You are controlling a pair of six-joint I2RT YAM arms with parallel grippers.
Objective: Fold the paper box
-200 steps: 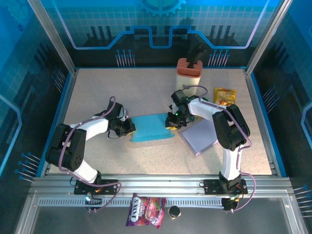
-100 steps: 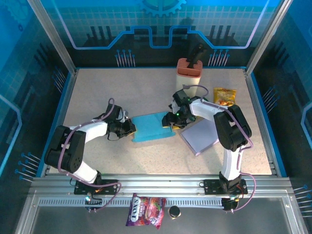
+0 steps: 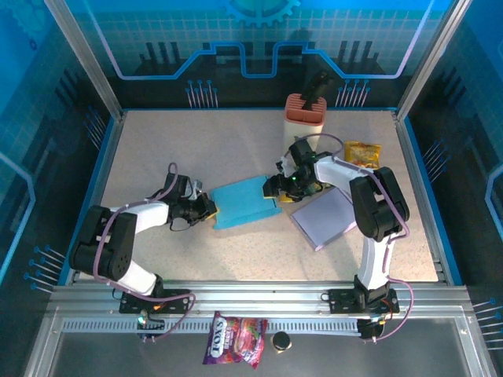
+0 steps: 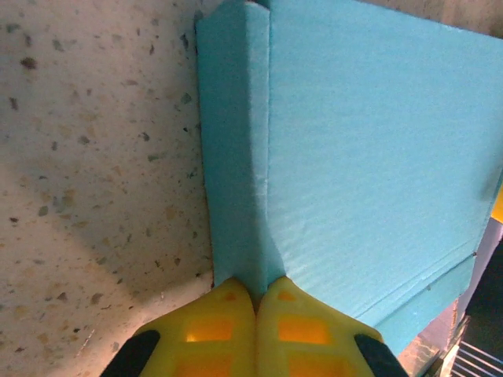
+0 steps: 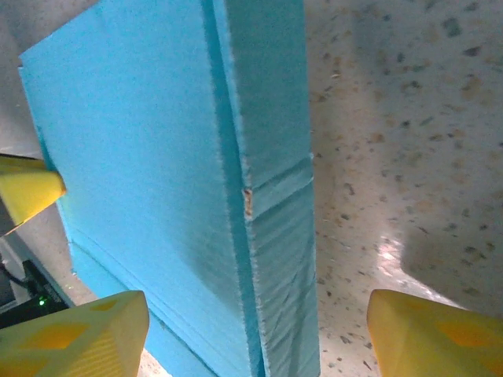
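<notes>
The left gripper [image 4: 255, 297] is pinched tight on the left flap [image 4: 232, 157] of the blue paper box [image 3: 245, 201], and the right gripper [image 3: 276, 188] stands wide astride its right flap [image 5: 275, 157]. The box lies nearly flat in the middle of the table [image 3: 157, 149]. Its flaps are creased but no walls are raised, so most of the folding looks left to do.

Tabletop [image 3: 157, 149]: beige speckled, stone-look, soft shadows. Back wall [image 3: 259, 39] & side panels [image 3: 31, 157]: blue translucent, circuit-style graphics. Alu frame posts [image 3: 82, 59] at rear corners. Slotted alu rails [image 3: 259, 302] along near edge. Light bright, even.
</notes>
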